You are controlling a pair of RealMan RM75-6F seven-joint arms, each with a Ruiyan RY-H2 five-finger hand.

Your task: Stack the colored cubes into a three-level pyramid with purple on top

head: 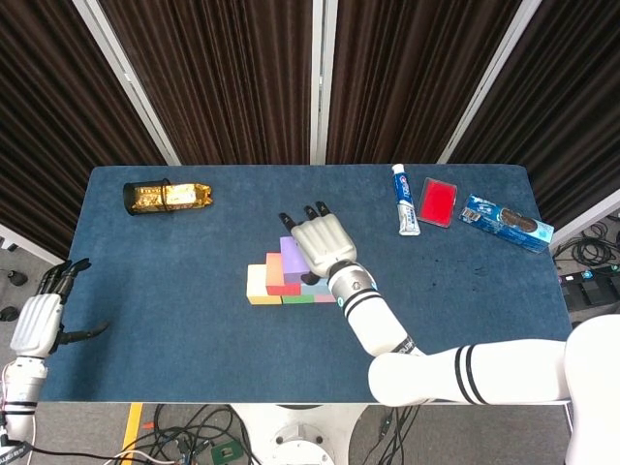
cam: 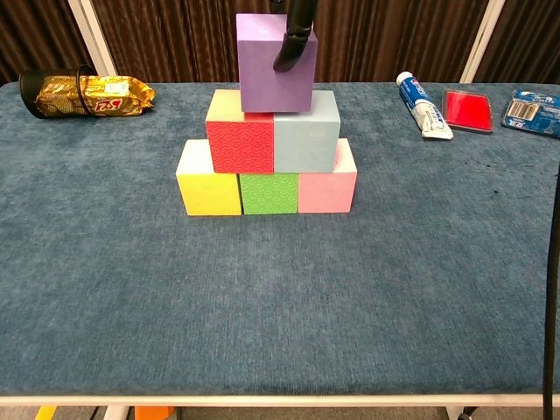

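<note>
A purple cube [cam: 261, 68] sits level on the seam between a red cube [cam: 238, 140] and a light blue cube [cam: 306, 138]. Below these lie a yellow cube [cam: 208, 182], a green cube [cam: 269, 192] and a pink cube [cam: 326, 191] in a row. My right hand [head: 315, 247] covers the stack from above and grips the purple cube [head: 288, 253]; one dark fingertip [cam: 292, 42] presses its front face. The rest of that hand is cut off in the chest view. My left hand [head: 39, 325] hovers past the table's left edge, fingers spread and holding nothing.
A gold snack packet in a black holder [cam: 83, 92] lies at the back left. At the back right are a toothpaste tube [cam: 424, 105], a red case [cam: 465, 109] and a blue biscuit packet [cam: 534, 109]. The table [cam: 280, 297] is blue cloth.
</note>
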